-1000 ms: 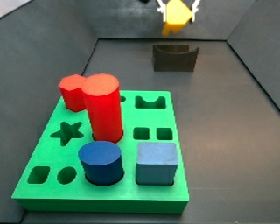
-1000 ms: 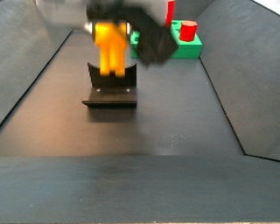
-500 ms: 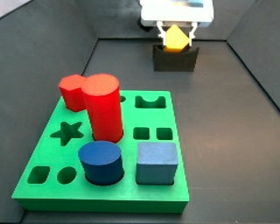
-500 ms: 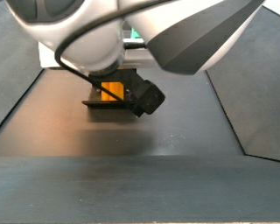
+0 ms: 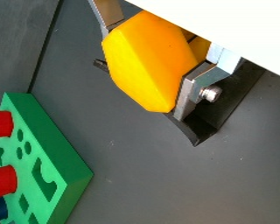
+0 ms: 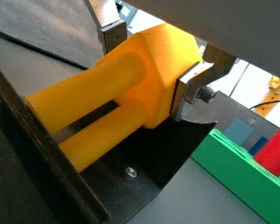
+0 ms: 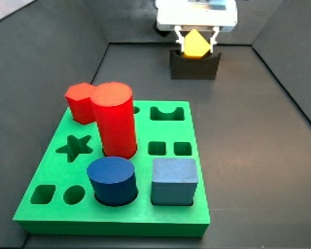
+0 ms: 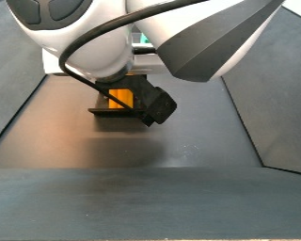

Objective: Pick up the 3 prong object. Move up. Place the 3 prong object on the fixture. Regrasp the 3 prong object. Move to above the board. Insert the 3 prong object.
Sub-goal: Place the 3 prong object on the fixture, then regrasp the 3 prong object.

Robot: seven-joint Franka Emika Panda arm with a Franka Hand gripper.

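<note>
**Tool parks 3 prong object on fixture**

Tool (image 5: pixel 154 77) sits at the far end of the surface, down over the fixture (image 7: pixel 194 66), clamped on the yellow 3 prong object (image 6: pixel 113 92). Silver fingers (image 5: pixel 195 86) press its flanks in both wrist views, jaws narrow, set by the part's width. Prongs rest against the fixture's upright wall, which I judge steadies the part for a regrasp. Green board (image 7: pixel 117 175) is well apart; insertion not yet started.
</note>
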